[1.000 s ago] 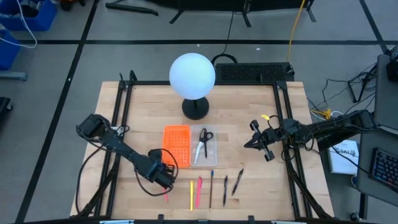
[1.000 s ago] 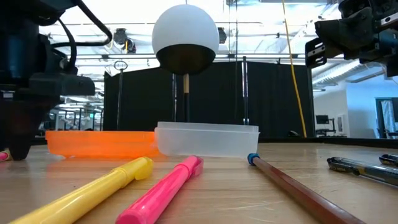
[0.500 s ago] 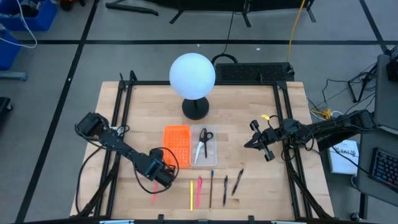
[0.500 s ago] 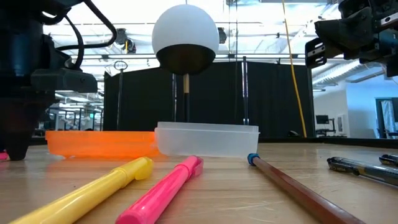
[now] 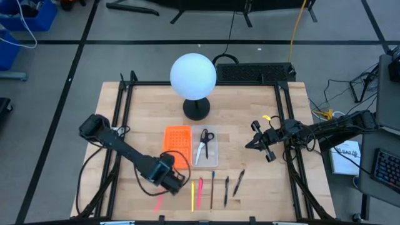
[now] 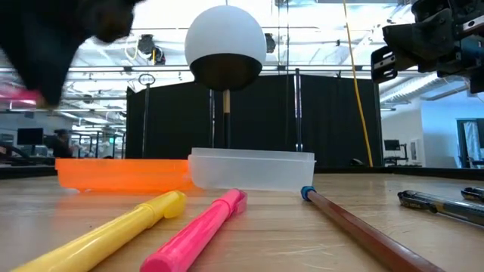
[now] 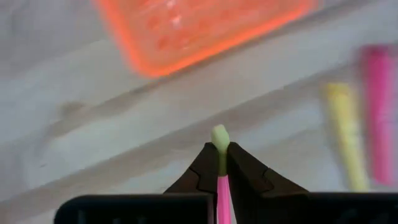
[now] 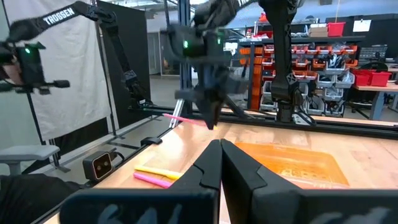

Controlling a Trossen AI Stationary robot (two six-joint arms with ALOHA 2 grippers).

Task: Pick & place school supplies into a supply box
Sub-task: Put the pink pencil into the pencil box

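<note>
Your left end effector (image 5: pixel 179 179) sits over the surface (image 5: pixel 250 125) near the orange tray half (image 5: pixel 177 145) — clenched on a pink pencil (image 7: pixel 222 186) with a pale green tip. Right end effector (image 5: pixel 261 141) waits off beside the clear supply box (image 5: pixel 206 149), fingers together, holding nothing. Scissors (image 5: pixel 203 144) lie in the box. Yellow marker (image 5: pixel 192 195), pink marker (image 5: pixel 200 192) and 3 dark pens (image 5: pixel 226 189) rest on the surface near its front edge.

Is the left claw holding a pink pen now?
Yes, the left claw is shut on a thin pink pen with a pale green tip, above the wooden table near the orange tray.
</note>
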